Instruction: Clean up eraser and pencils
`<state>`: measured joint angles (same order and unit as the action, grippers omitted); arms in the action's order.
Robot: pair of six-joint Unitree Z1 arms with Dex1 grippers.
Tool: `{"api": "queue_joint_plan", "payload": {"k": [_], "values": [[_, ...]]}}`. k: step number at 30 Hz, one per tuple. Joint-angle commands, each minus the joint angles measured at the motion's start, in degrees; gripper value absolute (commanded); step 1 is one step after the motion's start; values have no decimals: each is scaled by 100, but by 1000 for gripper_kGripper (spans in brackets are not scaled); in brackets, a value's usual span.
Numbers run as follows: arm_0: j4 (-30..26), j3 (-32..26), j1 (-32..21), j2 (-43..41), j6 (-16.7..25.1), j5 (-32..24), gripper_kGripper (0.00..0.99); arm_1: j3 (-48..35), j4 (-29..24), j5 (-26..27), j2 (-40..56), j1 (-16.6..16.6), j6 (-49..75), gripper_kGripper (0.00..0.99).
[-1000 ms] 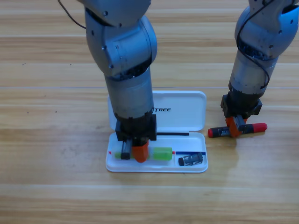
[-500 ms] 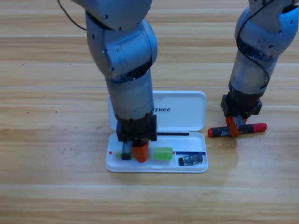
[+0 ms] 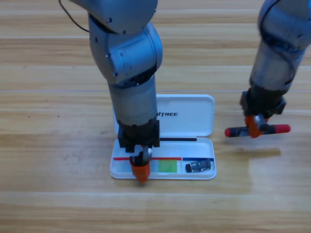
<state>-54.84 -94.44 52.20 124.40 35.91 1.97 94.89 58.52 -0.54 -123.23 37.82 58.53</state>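
- Wooden plank worktop (image 3: 48, 145), with a white hinged plastic case (image 3: 194, 114) lying open near the middle, lid flat toward the back, shallow tray toward the front.
- Left arm came down from the top of the scene over the left half of the case. Its black tool with orange jaws (image 3: 140, 167) pointed straight down at the tray's front left part, the orange tip reaching the tray's front rim.
- Left tool: jaw gap hidden from above; could not tell whether open or closed, nor whether it had hold of anything.
- Light green pencil (image 3: 167, 166): only a short green piece showed, lying in the tray just right of the left tool. The rest was hidden or too unclear to make out.
- Small dark grey-black rectangular eraser (image 3: 199, 166) lay in the tray's right-hand compartment, apart from the green piece.
- Right arm came in from the upper right, well clear of the case. Its tool (image 3: 256, 127) was clamped across the middle of the black pencil with red ends (image 3: 235, 131).
- That black pencil lay level, crosswise, both red ends sticking out either side of the orange jaws. A soft shadow lay on the worktop below it, so it appeared lifted off the wood.
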Motion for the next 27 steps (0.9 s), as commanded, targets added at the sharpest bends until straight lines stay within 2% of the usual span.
{"api": "queue_joint_plan", "payload": {"k": [1, 5, 8, 13, 16, 23, 27], "values": [[35, 171, 36, 173, -66, 58, 990, -349, 423, -87, 933, 173, -210, 0], [8, 268, 36, -47, -75, 58, 990, -296, 599, 28, 1117, 516, -403, 0], [-44, 488, -8, -750, -84, 154, 990, -111, 599, 45, 915, 797, -623, 0], [-36, 1296, -439, -2262, -14, 225, 990, 416, 616, 142, 397, 1227, -992, 0], [0, 1797, -860, -2868, 65, 225, 990, 996, 792, 151, -43, 1403, -1168, 0], [835, 3195, -1722, -3738, 320, 225, 990, 2007, 924, 151, -825, 1641, -1379, 0], [1107, 3582, -1942, -3844, 364, 198, 990, 2350, 994, 133, -1133, 1711, -1414, 0]]}}
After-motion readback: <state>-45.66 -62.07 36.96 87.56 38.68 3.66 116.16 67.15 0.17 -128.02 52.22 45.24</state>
